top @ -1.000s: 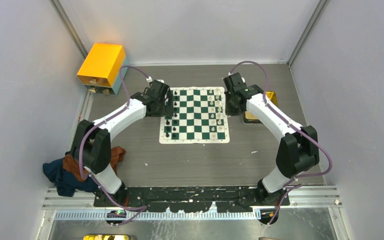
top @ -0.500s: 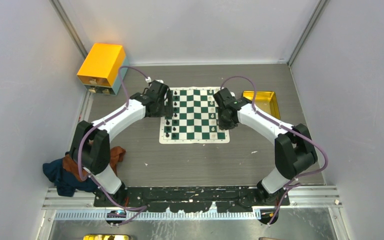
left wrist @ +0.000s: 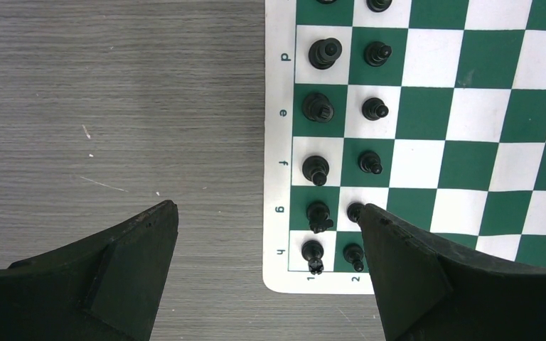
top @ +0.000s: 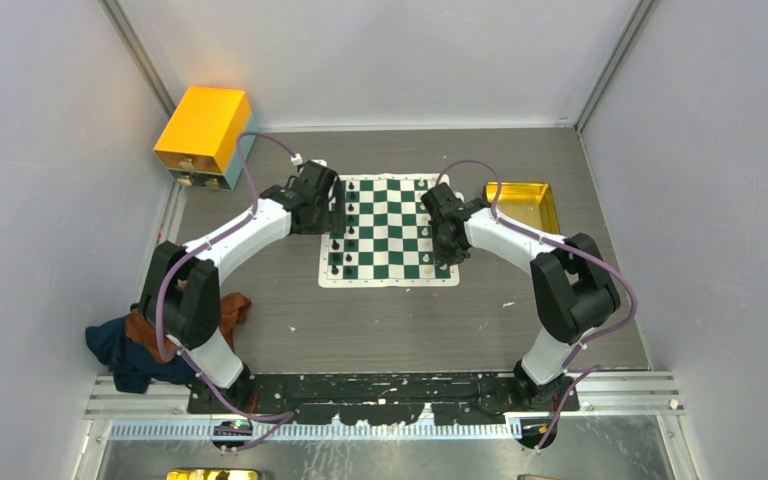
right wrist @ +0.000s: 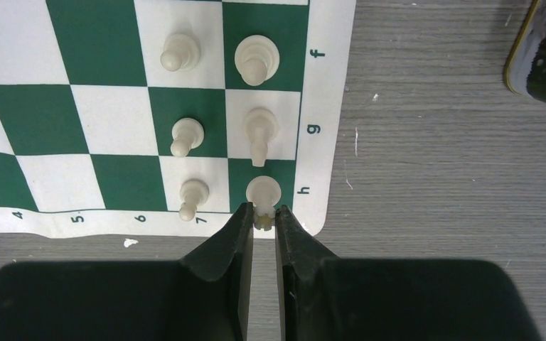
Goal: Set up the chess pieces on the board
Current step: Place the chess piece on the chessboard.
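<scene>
The green and white board (top: 388,228) lies mid-table. Black pieces (top: 336,243) fill its left two columns, cream-white pieces (top: 425,215) its right two. My left gripper (top: 332,205) is open and empty; in the left wrist view it (left wrist: 266,209) straddles the board's edge (left wrist: 279,142) beside the black pieces (left wrist: 316,169). My right gripper (top: 447,243) is at the near right corner. In the right wrist view it (right wrist: 263,213) is shut on the top of a white rook (right wrist: 262,190) over the corner square by the letter h, next to other white pieces (right wrist: 255,60).
A shiny yellow tray (top: 520,203) lies right of the board, its corner in the right wrist view (right wrist: 540,57). An orange-yellow box (top: 203,130) stands at the back left. Crumpled cloth (top: 135,340) lies by the left arm's base.
My right gripper has moved nearer and down, to the board's near right corner. The left arm has not moved.
</scene>
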Robot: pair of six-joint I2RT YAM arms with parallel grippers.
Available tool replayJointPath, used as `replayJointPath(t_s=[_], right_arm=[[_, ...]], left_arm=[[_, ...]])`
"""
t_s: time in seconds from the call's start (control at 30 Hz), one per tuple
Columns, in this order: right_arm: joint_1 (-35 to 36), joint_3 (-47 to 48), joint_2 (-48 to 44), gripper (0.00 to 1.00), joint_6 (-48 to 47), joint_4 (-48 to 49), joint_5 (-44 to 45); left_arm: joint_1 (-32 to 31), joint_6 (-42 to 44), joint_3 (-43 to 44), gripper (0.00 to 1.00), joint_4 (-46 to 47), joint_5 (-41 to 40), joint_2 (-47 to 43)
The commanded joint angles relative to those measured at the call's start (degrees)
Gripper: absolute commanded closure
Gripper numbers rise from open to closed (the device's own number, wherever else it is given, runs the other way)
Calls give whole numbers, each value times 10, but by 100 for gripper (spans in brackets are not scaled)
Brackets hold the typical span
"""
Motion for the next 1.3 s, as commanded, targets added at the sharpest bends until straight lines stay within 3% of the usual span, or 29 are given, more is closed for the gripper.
replayJointPath(t_s=[0.0,0.8,1.03,1.27], right_arm=[[6,1,4,99,13,25,-1],[17,-17,8,98,22,22,2],[17,-17,6,72,18,24,6],[17,19,-1,57,2,-1,12]], left_arm=[[1,6,2,1,1,-12,-24],[1,6,-2,1,7,-7,-16],[1,5,-3,0,7,-10,-18],[1,6,16,0,-2,-19,-25]])
